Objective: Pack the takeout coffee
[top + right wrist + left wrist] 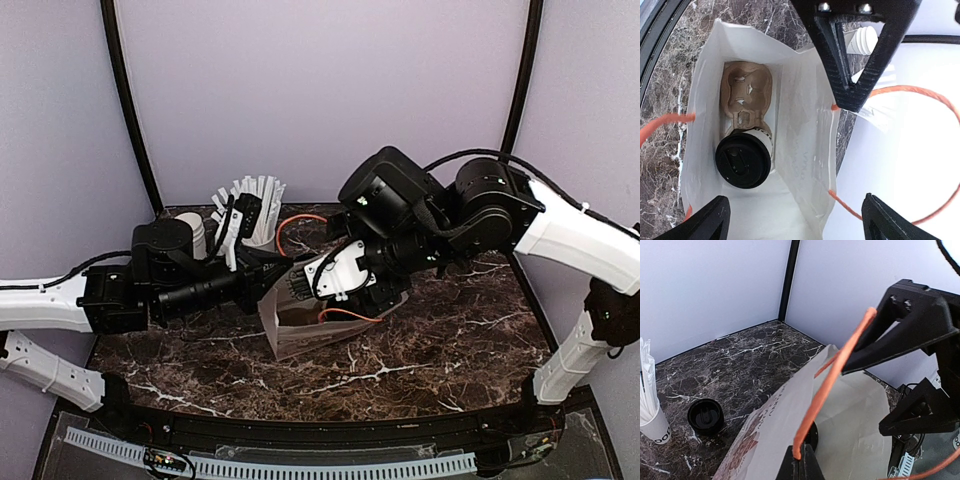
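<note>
The takeout coffee, a white cup with a black dome lid, stands upright inside the white paper bag, in one slot of a brown cardboard carrier. Its lid just shows in the left wrist view. My left gripper is shut on the bag's orange string handle and holds that side of the bag up. My right gripper is open and empty, right above the bag's mouth. In the top view both grippers meet over the bag: the left and the right.
A stack of black lids stands on the marble table left of the bag. A white cup full of straws and a lidless stack of cups stand at the back left. The booth walls are close behind.
</note>
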`<state>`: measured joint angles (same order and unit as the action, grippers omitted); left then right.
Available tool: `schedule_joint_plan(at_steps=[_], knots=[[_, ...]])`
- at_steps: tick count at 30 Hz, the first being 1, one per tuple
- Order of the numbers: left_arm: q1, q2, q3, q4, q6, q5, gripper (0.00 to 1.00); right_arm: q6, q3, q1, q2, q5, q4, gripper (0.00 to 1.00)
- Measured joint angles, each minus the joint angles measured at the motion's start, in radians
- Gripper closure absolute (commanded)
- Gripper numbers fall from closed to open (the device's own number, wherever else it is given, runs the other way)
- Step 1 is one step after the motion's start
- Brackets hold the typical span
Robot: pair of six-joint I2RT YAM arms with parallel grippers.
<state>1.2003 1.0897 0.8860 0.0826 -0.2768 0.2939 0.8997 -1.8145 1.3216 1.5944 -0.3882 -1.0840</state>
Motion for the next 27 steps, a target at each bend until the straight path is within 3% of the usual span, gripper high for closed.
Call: schedule_joint_plan(at_steps=[10, 12, 15, 21, 27], knots=[[-0.225, 0.076, 0.076, -0.092, -0.107, -0.232, 1.0, 0.001, -0.186, -0.106, 0.0, 0.05, 0.069, 0.07], [-0.268, 0.101, 0.092, -0.106, -0.117, -0.277, 0.91, 0.0, -0.221, -0.163, -0.003, 0.076, 0.098, 0.07], [-0.295, 0.127, 0.109, -0.116, -0.118, -0.309, 0.69, -0.001, -0.231, -0.266, -0.018, 0.122, 0.129, 0.07], [-0.299, 0.159, 0.178, -0.164, -0.097, -0.283, 0.39, -0.044, -0.184, -0.526, -0.049, 0.261, 0.165, 0.07], [-0.302, 0.157, 0.327, -0.287, 0.012, -0.222, 0.3, -0.095, -0.029, -0.777, -0.095, 0.45, 0.173, 0.07]])
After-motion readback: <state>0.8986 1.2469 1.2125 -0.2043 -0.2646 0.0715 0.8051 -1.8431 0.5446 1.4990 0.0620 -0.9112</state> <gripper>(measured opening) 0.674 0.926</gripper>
